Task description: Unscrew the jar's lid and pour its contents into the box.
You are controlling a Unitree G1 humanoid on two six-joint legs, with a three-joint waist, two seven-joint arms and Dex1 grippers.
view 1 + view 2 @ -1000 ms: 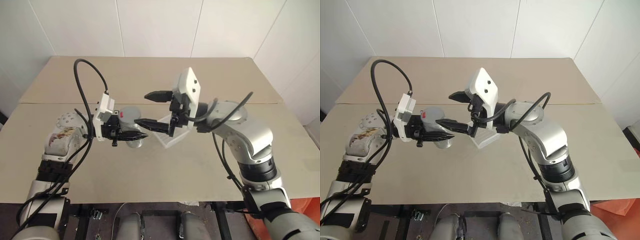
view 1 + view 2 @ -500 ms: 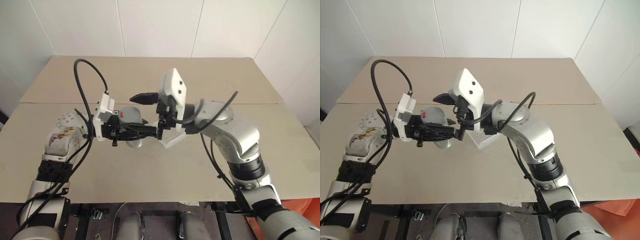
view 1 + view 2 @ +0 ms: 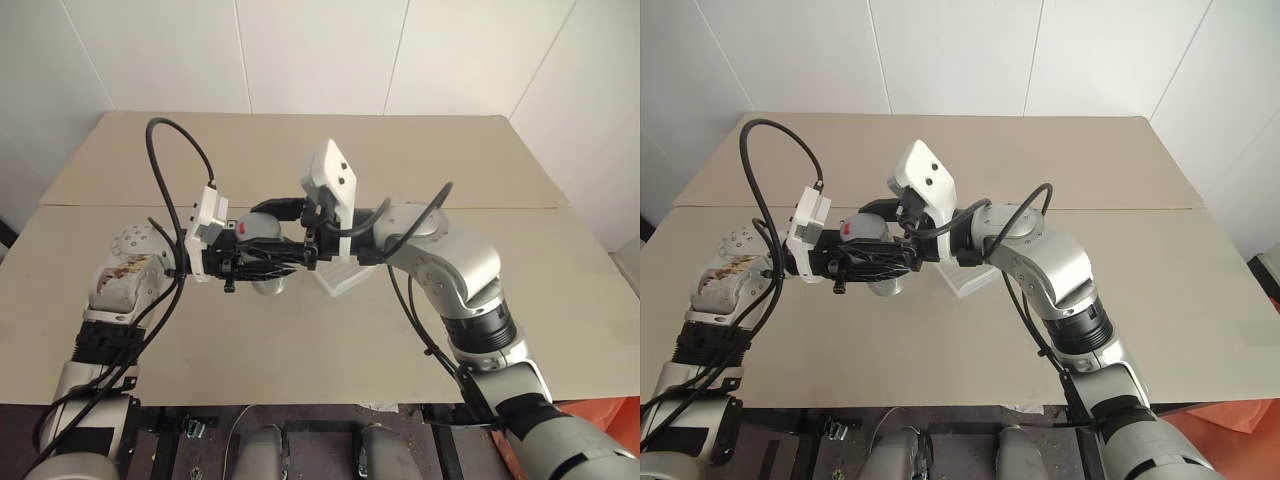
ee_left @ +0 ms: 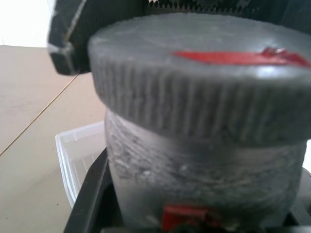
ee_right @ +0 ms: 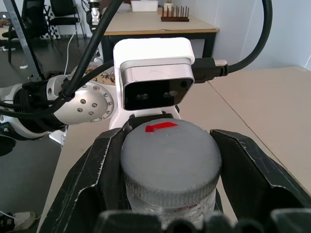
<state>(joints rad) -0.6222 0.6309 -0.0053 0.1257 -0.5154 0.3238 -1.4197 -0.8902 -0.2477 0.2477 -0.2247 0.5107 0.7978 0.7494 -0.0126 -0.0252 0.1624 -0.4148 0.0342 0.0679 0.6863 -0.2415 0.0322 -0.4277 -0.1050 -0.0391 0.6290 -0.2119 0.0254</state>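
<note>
Right end effector (image 5: pixel 167 204) has swung in from beside the jar and clamped onto the round ribbed grey lid (image 5: pixel 170 160). Left end effector (image 3: pixel 262 268) grips the small whitish jar (image 4: pixel 204 184) above the worktop (image 3: pixel 300 340). Lid still on; unscrewing and pouring into the clear ribbed plastic box (image 3: pixel 343 278) remain.

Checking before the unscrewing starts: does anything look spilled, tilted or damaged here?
Nothing stands out. The jar is upright in the left gripper, its lid on and sitting level between the right gripper's fingers. The box lies flat on the table, with no spill visible.
</note>
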